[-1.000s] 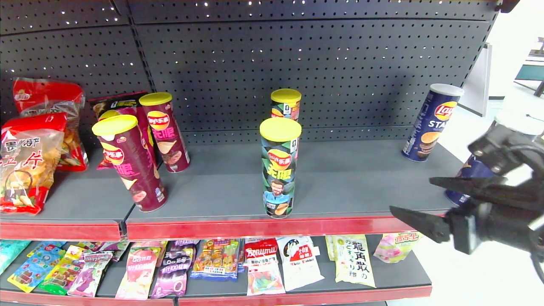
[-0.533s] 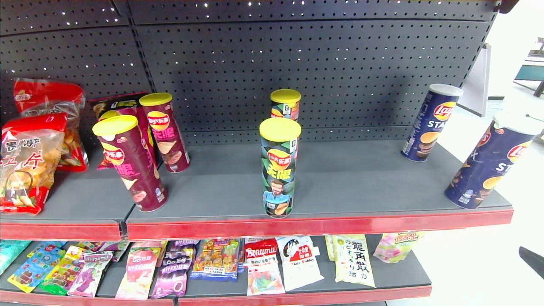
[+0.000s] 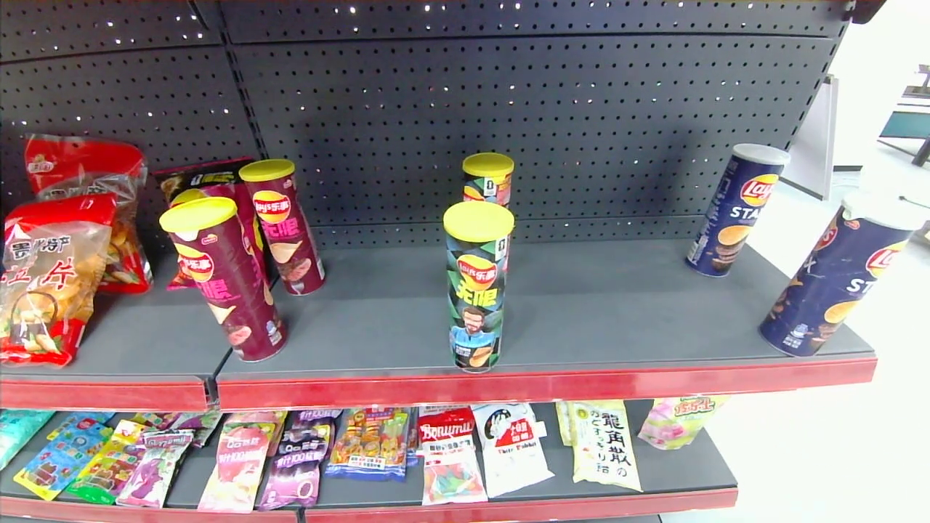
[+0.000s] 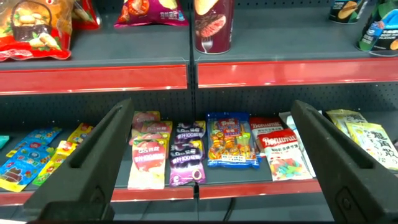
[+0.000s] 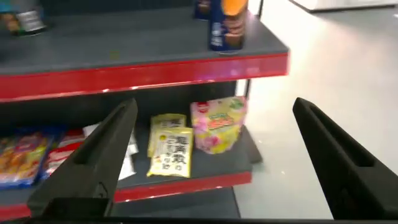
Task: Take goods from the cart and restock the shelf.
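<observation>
Your left gripper [image 4: 208, 168] has its two dark fingers spread wide with nothing between them, and it faces the row of snack packets [image 4: 233, 140] lying flat on the lower shelf [image 3: 679, 465]. Your right gripper [image 5: 211, 162] is spread just as wide and holds nothing. It faces that shelf's end, where a yellow packet [image 5: 169, 152] lies just beside a pink-and-green packet [image 5: 217, 124]. In the head view those packets run along the bottom of the frame, under the red front edge of the upper shelf [image 3: 581, 312]. Nearest on that upper shelf, at the right edge of the frame, a blue chip can [image 3: 835, 283] stands close to the front corner. At centre, a green-patterned can [image 3: 476, 290] with a yellow lid stands at the front lip. To the left of it, a maroon can [image 3: 221, 283] stands near the lip. At the far left, red snack bags [image 3: 51, 276] lean one behind another. Farther back, a second maroon can [image 3: 283, 225] stands behind the first, a second green-patterned can [image 3: 487, 178] behind the centre one, and a second blue can [image 3: 734, 211] at the upper right. All three stand close to the dark pegboard [image 3: 508, 109] that fills the top of the frame.
</observation>
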